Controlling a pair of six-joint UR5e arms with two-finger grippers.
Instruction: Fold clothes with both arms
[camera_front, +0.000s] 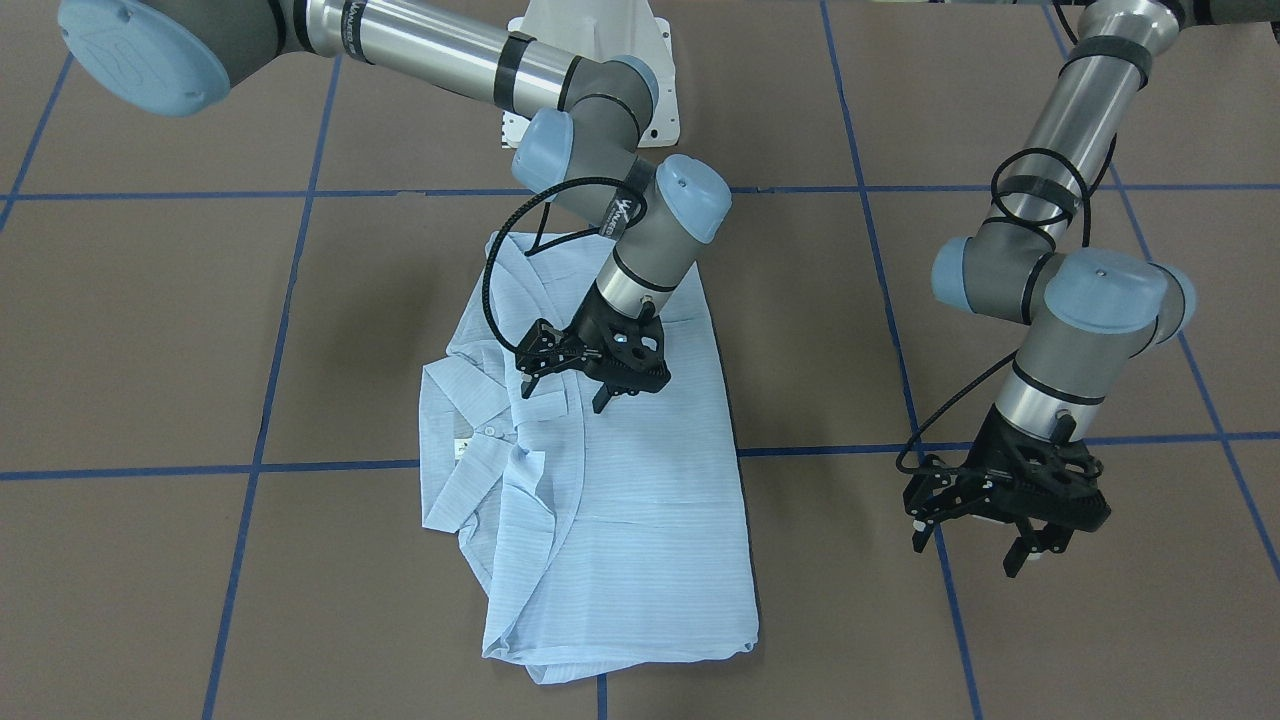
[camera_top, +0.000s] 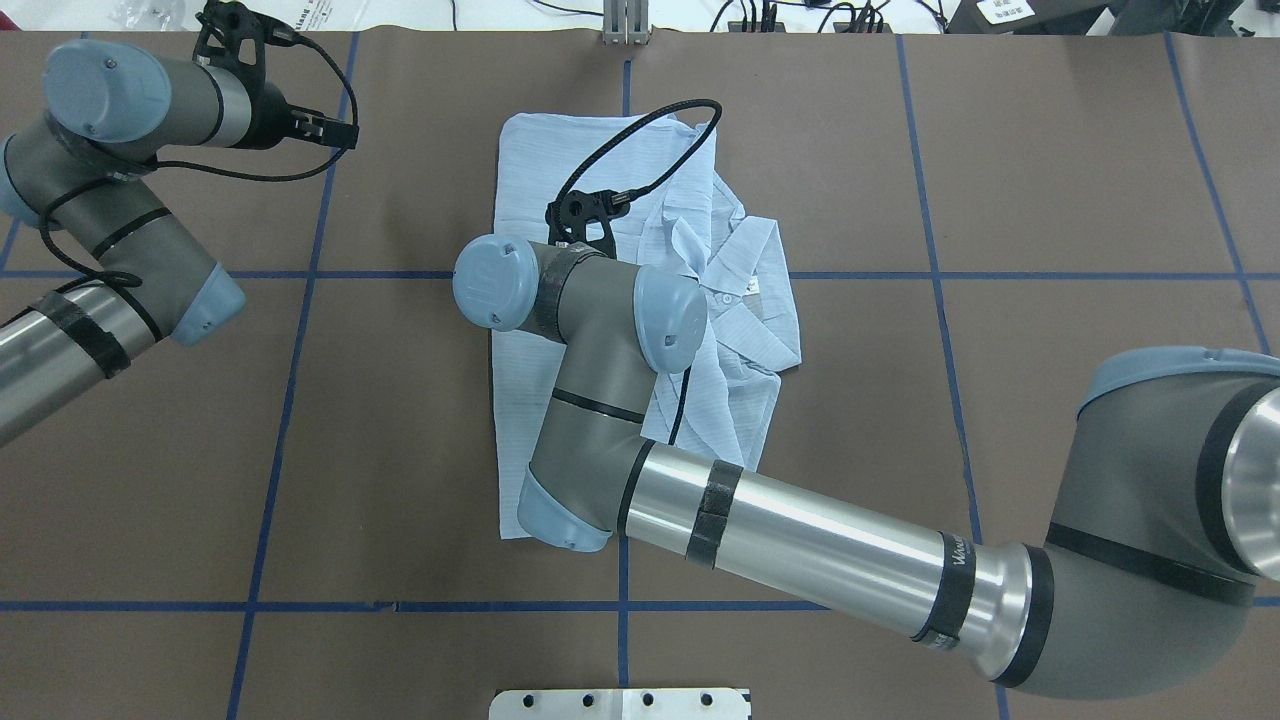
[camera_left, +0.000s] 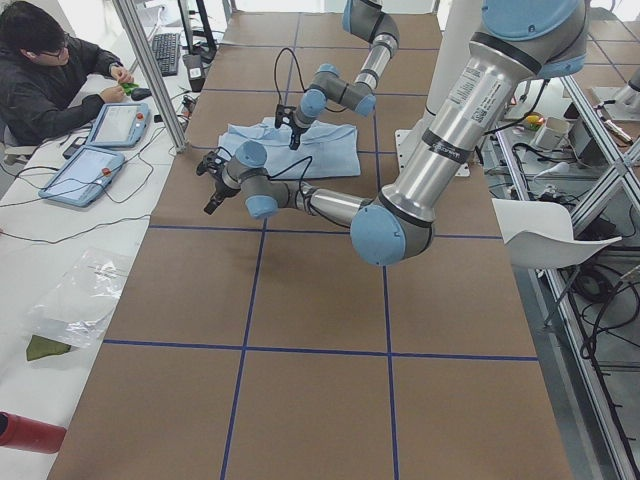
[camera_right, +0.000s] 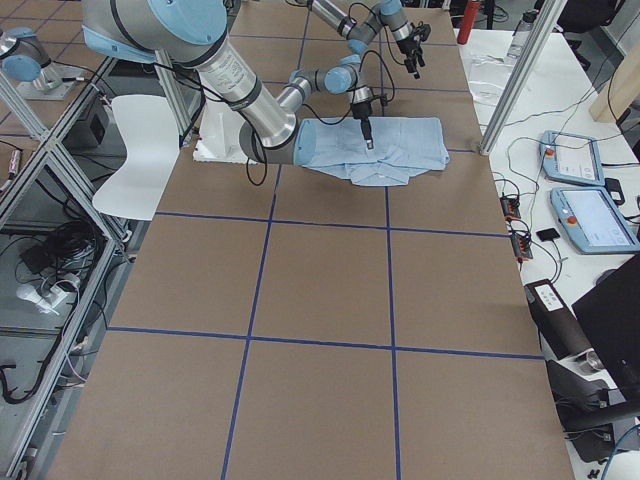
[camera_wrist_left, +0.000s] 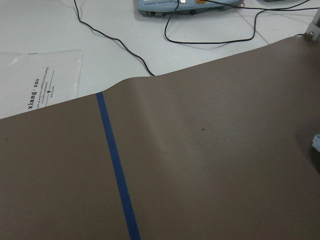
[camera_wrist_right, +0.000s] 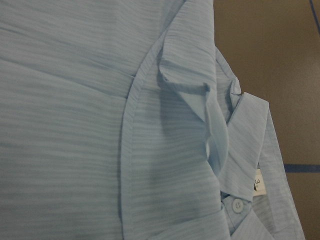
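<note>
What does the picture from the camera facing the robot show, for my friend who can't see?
A light blue shirt lies partly folded on a brown table with blue tape lines. The robot's right gripper hangs open just over the shirt near its collar; the left gripper hangs open over the table, off to the side.

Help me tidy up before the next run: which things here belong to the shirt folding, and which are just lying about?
Job in hand: light blue shirt; right gripper, open above it; left gripper, open, away from it.

Lying about: tablets; clear plastic bag; red cylinder.
</note>
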